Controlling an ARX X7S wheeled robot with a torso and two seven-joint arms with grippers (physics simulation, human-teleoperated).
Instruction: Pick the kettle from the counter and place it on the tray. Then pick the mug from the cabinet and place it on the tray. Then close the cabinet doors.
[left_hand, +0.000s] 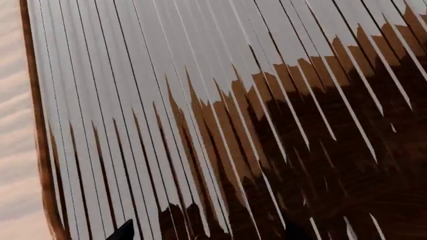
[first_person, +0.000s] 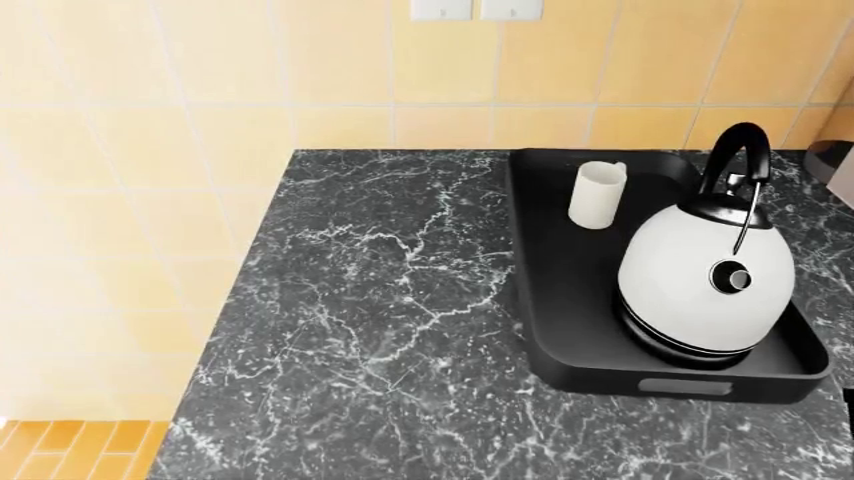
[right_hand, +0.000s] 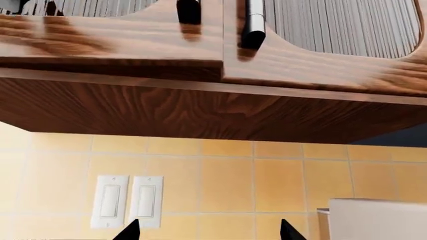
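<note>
The white kettle (first_person: 705, 285) with its black arched handle stands upright in the black tray (first_person: 561, 300) on the dark marble counter (first_person: 374, 330). The cream mug (first_person: 597, 194) stands upright in the tray's far part, apart from the kettle. Neither gripper shows in the head view. My left gripper (left_hand: 208, 235) is open, right up against a ribbed glass cabinet door (left_hand: 200, 75); one dark fingertip (left_hand: 123, 231) shows. My right gripper (right_hand: 208, 232) is open and empty below the cabinet doors (right_hand: 113, 40), whose two handles (right_hand: 189, 12) sit side by side at the middle.
The cabinet's wooden underside (right_hand: 200, 110) hangs above the yellow tiled wall (right_hand: 267, 180) with two white switches (right_hand: 130, 200). A beige machine's top (right_hand: 377, 217) stands to one side. The ribbed door's wooden frame (left_hand: 37, 125) runs along its edge.
</note>
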